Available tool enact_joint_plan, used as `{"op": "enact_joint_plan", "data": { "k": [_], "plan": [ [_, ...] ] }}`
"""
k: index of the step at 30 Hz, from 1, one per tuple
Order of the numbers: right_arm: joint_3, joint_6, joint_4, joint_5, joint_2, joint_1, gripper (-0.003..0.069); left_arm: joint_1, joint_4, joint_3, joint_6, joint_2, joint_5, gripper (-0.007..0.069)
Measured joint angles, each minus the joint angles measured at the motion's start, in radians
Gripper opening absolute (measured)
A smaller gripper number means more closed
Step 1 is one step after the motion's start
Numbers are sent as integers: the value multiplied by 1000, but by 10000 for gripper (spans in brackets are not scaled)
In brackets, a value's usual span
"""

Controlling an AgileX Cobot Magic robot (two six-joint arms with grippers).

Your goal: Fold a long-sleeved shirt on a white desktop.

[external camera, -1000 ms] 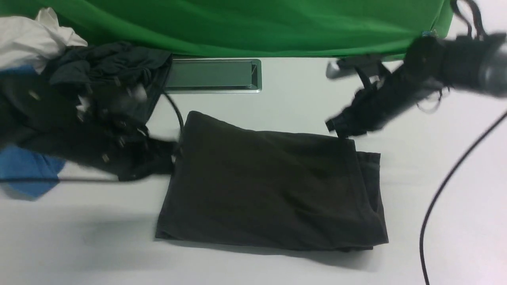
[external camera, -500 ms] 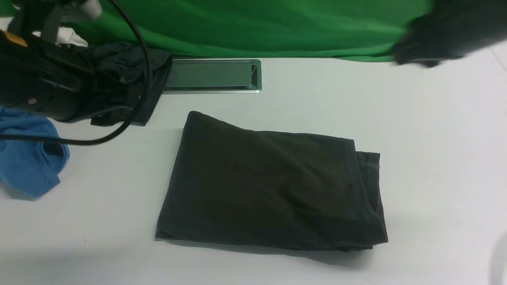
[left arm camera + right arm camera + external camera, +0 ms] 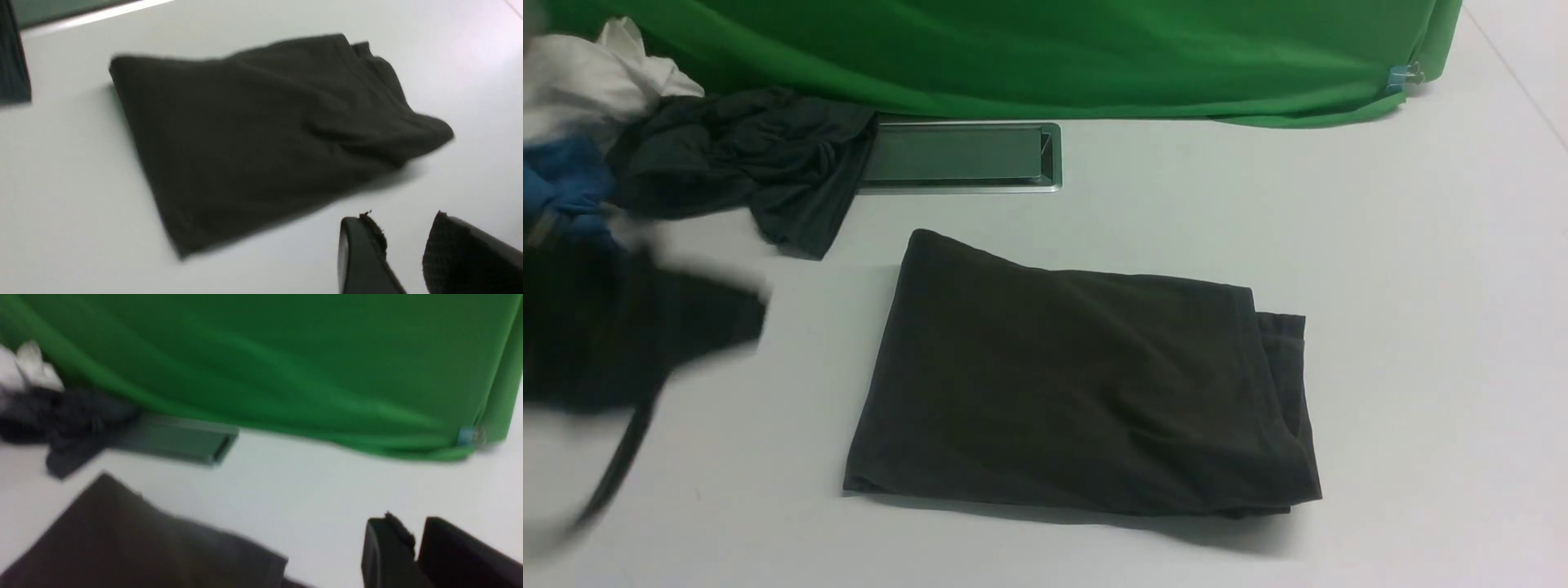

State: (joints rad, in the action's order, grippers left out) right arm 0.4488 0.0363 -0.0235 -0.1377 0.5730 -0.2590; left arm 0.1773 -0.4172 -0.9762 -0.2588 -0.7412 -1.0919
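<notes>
On the white counter we see the dark shirt lying folded into a wide bundle, near the metal hatch, while our left hand and right hand hang apart from it, both open and empty

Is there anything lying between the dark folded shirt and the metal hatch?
No. In the front view, only bare white desktop shows between the dark folded shirt and the metal hatch.

Apparently, bare white desktop.
</notes>
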Motion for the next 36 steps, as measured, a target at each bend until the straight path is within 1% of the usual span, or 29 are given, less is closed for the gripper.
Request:
{"op": "enact_joint_plan", "data": {
  "k": [3,4,6,10,12,16,17,21,32,36],
  "plan": [
    [-105,-8,0,159,-94,0,174,0,-44,124,63,171,-14,246],
    [-111,-8,0,169,-98,0,175,0,-49,131,66,182,-15,246],
    [-168,-11,0,283,-146,0,190,0,-116,204,105,310,-28,246],
    [-182,-13,0,340,-174,-12,200,0,-195,234,107,459,-37,246],
    [-183,-13,0,349,-176,-16,202,0,-196,234,97,497,-25,246],
    [-184,-13,0,349,-177,-22,213,0,-187,234,-3,585,138,246],
    [-184,-13,0,349,-177,-22,214,0,-187,234,-5,587,146,246],
    [-185,-13,0,349,-177,-22,220,0,-186,234,-25,596,257,246],
    [-185,-13,0,349,-177,-22,235,0,-182,234,-29,596,302,246],
    [-185,-13,0,349,-177,-22,237,0,-122,235,-29,596,332,246]
  ]
}}
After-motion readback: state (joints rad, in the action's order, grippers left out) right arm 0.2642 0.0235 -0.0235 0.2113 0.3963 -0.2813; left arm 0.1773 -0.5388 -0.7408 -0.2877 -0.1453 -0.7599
